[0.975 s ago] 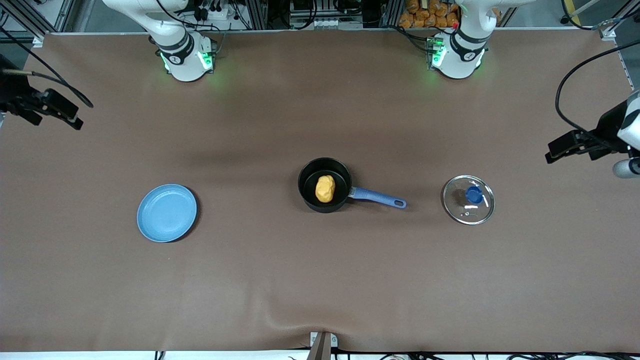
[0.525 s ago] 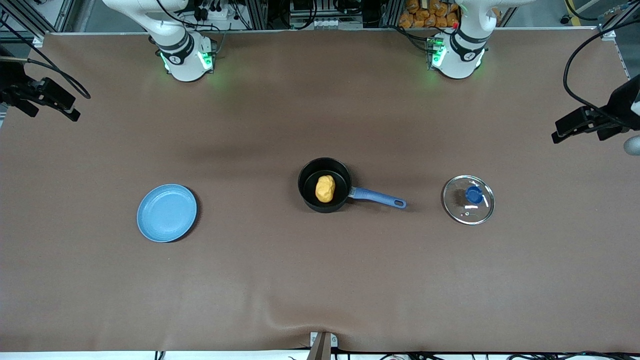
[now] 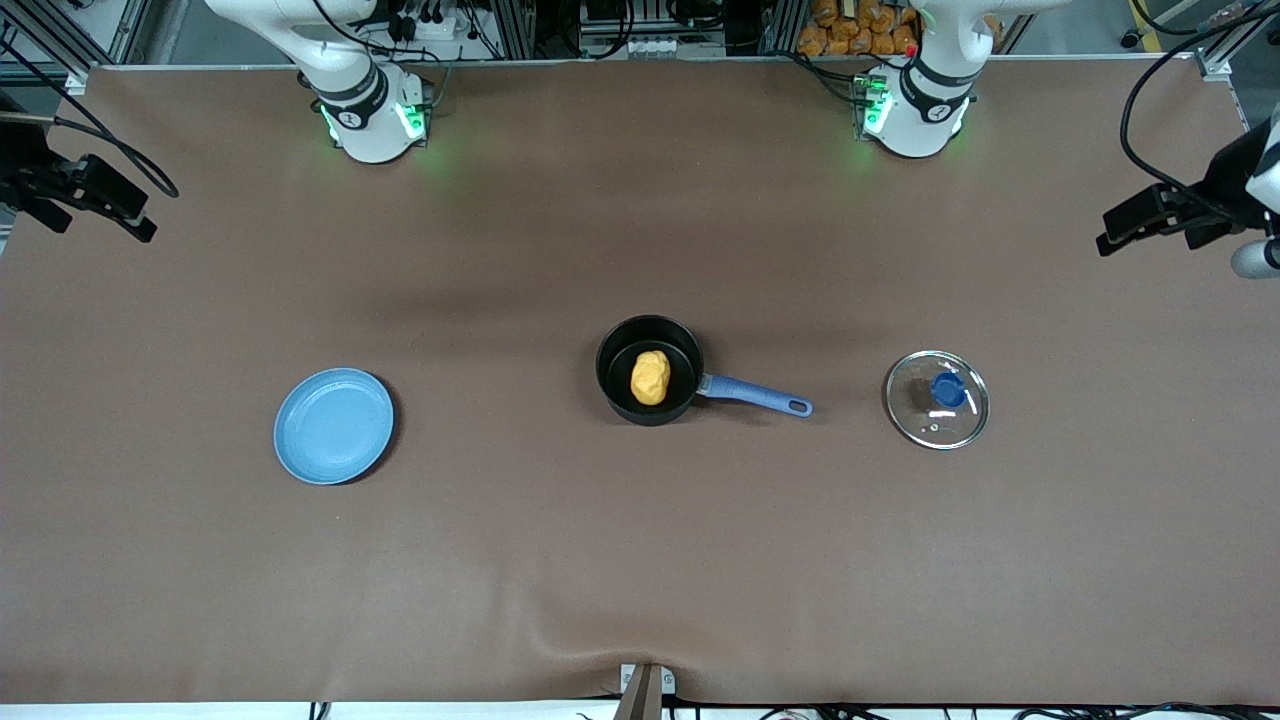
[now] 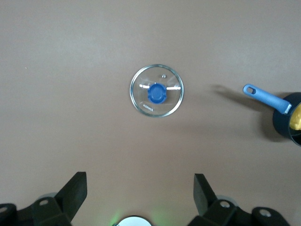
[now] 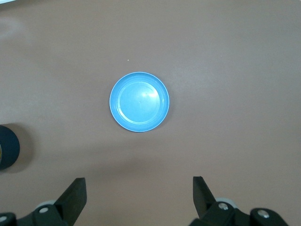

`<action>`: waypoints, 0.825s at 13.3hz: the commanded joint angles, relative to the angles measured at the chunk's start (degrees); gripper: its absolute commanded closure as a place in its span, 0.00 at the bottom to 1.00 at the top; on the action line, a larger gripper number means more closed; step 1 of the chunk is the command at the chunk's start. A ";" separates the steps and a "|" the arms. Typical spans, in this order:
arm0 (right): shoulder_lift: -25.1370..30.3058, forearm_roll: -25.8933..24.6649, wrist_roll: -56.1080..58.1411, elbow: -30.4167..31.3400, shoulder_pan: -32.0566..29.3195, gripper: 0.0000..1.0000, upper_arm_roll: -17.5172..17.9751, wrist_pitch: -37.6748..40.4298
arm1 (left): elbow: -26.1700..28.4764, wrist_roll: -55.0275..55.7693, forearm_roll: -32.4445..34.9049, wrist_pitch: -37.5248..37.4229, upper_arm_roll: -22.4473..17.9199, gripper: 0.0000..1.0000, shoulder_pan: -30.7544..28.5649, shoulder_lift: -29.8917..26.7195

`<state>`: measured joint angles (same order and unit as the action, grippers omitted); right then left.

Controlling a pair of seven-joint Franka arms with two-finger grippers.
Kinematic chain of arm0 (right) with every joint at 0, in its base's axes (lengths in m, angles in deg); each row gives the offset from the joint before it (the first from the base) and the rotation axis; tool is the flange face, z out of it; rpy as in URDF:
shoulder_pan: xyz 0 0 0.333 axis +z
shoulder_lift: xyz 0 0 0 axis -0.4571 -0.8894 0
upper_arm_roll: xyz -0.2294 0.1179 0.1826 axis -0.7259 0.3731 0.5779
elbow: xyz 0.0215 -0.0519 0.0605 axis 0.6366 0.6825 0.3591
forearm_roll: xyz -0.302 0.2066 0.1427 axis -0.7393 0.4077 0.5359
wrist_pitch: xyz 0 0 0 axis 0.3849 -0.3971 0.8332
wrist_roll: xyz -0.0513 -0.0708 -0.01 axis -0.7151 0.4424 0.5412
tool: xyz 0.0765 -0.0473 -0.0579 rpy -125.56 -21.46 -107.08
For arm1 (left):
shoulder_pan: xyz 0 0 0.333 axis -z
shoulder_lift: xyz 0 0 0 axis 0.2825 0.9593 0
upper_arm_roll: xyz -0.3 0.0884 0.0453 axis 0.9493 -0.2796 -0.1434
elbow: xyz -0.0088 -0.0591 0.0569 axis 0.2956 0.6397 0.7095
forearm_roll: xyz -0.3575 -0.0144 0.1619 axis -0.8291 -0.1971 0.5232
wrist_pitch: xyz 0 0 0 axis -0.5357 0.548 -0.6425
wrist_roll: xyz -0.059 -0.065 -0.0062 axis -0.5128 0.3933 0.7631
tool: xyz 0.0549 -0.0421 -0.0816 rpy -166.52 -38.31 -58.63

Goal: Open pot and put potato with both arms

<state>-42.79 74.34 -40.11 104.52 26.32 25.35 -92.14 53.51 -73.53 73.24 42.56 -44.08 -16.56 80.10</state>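
The pot [image 3: 648,371] is seen in the front view at the middle of the table [image 3: 640,560], uncovered, with the potato [image 3: 650,377] inside it. The potato's long axis runs from the front camera toward the bases. The pot's blue handle [image 3: 756,395] points toward the left arm's end, where the glass lid [image 3: 937,399] lies flat, well apart from the pot.

The left gripper [image 4: 139,192] is shown wide open and empty in its wrist view, high over the table with the lid below it. The right gripper [image 5: 139,193] is likewise spread wide and empty, with the blue plate [image 5: 139,101] below it. The potato is barely caught by the left wrist view and not seen in the right one.
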 commanded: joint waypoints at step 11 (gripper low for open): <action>1.89 -0.90 0.49 1.70 -0.78 0.00 0.75 -0.43 | 2.76 5.75 -0.37 0.23 2.76 0.00 0.94 -3.71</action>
<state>-42.78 74.23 -40.09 104.62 26.32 25.38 -92.14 55.40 -70.46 73.24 42.64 -41.66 -16.13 77.76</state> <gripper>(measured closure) 0.000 0.000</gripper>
